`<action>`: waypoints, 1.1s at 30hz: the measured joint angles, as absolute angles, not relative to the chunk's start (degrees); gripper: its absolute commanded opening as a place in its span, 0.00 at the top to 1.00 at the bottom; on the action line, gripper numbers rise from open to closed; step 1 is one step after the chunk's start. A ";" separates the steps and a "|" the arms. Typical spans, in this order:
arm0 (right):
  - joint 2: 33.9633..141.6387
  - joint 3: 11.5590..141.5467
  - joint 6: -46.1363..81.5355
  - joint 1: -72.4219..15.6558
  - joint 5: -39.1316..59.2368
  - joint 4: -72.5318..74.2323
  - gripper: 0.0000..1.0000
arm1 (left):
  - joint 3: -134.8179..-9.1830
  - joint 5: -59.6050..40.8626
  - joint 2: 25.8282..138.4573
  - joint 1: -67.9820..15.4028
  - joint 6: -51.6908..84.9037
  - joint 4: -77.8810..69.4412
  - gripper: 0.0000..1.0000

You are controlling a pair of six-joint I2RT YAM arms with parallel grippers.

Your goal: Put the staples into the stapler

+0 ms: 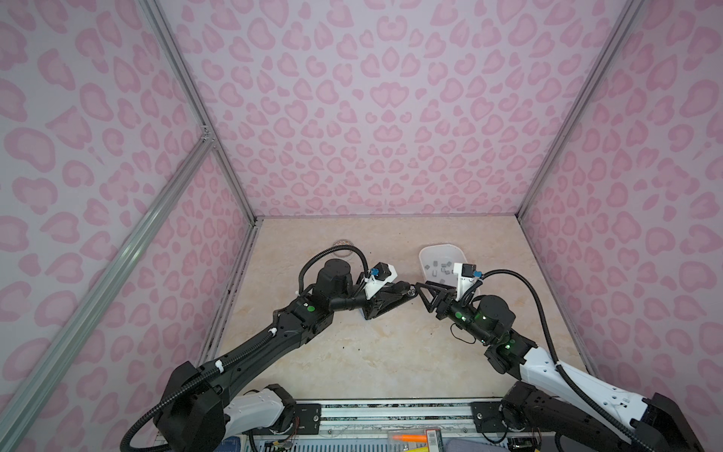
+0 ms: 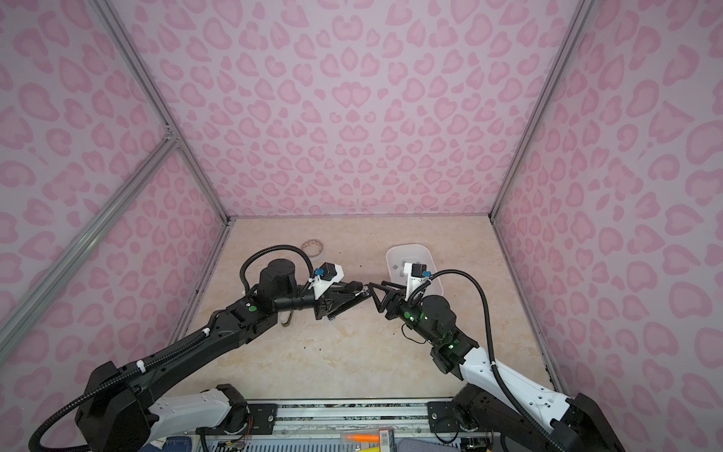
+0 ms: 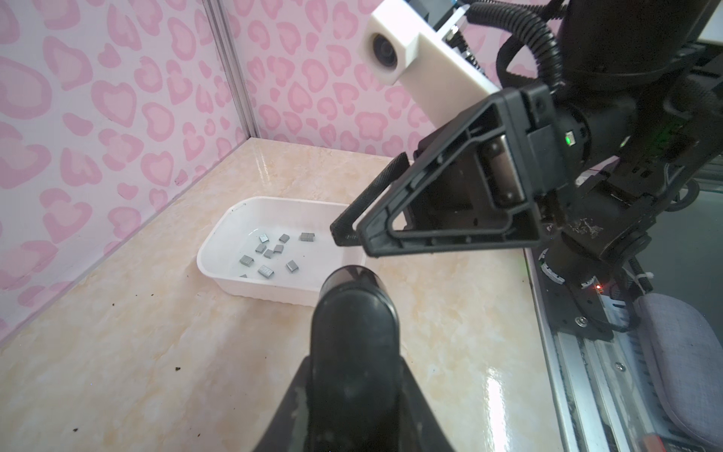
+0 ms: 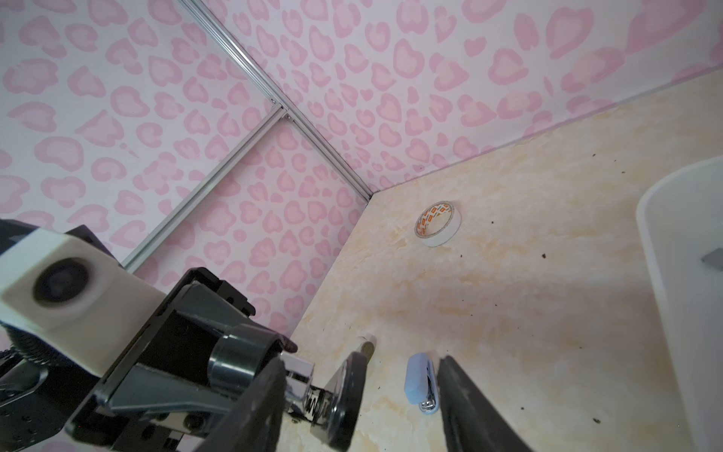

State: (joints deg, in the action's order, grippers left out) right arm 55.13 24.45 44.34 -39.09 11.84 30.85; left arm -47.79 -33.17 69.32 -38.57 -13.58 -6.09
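Left claw (image 2: 362, 292) clamps glossy black stapler (image 3: 352, 332), long axis toward white plastic tray (image 3: 274, 291) of grey rectangular staples (image 3: 270, 250); right claw (image 3: 350, 242) near tray, jaws apart, empty.

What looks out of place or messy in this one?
Dark specks litter the table. A blue stapler lies on it while the left claw grips a black stapler. No staples seen outside the tray.
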 measured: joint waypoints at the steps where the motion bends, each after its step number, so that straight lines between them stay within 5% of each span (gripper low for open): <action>1: 56.80 24.60 44.66 -39.29 12.25 31.48 0.46 | -47.81 -33.19 69.45 -38.63 -13.61 -6.13 0.96; 12: 65.87 26.11 49.93 -39.94 14.48 38.04 0.66 | -47.81 -32.45 69.84 -38.74 -14.61 -5.98 0.96; 18: 67.59 26.48 52.66 -41.15 14.17 39.59 0.90 | -47.83 -31.68 70.50 -38.85 -15.35 -5.98 0.96; 24: 68.18 26.83 54.41 -41.17 12.80 40.36 1.00 | -48.58 -31.31 71.61 -38.94 -16.12 -5.82 0.77; 29: 68.97 26.89 54.83 -41.74 10.74 40.80 1.00 | -49.41 -31.33 72.88 -39.00 -15.92 -5.65 0.58; 33: 69.89 27.05 53.74 -42.65 12.38 39.79 1.00 | -50.13 -32.67 73.38 -39.57 -15.22 -7.31 0.52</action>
State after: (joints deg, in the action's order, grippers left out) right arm 69.89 27.05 53.74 -42.65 12.38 39.79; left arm -50.13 -32.67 73.38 -39.57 -15.22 -7.31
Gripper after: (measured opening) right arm 0.089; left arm 0.474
